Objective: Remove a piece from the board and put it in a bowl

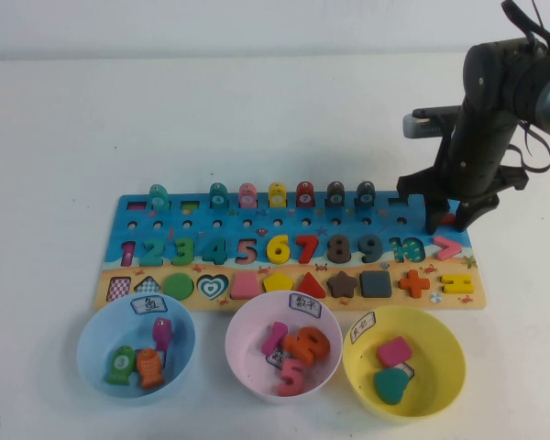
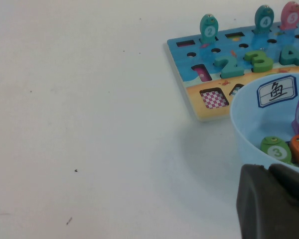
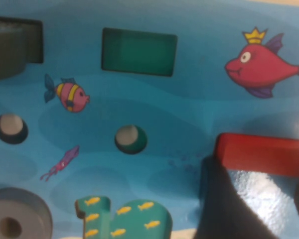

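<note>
The red piece [image 1: 449, 220], a small flat bar, lies at the right end of the blue board [image 1: 284, 215], above the pink greater-than sign. My right gripper [image 1: 450, 226] stands over it with one finger at each end of the bar, about half open. In the right wrist view the red piece [image 3: 261, 153] sits at the fingertips of that gripper [image 3: 259, 173], on the board [image 3: 154, 114]. The yellow bowl [image 1: 445, 337] is in front of the board's right end and holds a pink piece and a teal piece. My left gripper [image 2: 266, 168] is shut and empty beside the light blue bowl [image 2: 244, 134].
A pink bowl [image 1: 243, 323] with number pieces and a light blue bowl [image 1: 93, 332] with fish pieces stand in front of the board, left of the yellow bowl. Fish pegs [image 1: 277, 193] stand upright along the board's far edge. White table lies all round.
</note>
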{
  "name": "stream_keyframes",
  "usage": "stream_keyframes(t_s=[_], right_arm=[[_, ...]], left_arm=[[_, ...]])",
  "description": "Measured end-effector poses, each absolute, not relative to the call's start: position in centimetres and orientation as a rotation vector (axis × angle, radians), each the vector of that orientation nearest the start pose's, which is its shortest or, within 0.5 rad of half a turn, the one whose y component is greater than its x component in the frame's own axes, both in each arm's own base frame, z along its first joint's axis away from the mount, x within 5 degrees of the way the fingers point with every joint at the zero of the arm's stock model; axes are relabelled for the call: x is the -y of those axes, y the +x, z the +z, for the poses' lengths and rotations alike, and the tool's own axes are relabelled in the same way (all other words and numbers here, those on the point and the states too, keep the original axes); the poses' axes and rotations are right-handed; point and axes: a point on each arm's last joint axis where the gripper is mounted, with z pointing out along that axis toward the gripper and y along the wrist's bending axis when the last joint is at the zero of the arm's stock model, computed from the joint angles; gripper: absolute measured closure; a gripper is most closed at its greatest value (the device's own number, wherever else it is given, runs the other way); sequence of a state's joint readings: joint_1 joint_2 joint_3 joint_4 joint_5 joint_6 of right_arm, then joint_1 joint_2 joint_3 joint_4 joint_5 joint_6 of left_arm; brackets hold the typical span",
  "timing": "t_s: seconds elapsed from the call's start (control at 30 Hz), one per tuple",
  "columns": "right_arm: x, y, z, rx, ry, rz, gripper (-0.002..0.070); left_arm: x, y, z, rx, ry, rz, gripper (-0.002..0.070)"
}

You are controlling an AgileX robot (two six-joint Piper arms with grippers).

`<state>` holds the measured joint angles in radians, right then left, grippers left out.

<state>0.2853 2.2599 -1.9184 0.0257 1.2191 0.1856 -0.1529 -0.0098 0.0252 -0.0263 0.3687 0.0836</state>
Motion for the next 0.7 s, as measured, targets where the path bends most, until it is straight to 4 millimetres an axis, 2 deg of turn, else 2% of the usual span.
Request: stream_keyframes(t_s=[0.7], right_arm=[[-13.28, 44.61, 18.84, -3.042, -0.145, 0.068, 0.0401]], left_arm=[[0.89, 5.2, 17.21, -1.857, 0.204, -0.074, 0.068]])
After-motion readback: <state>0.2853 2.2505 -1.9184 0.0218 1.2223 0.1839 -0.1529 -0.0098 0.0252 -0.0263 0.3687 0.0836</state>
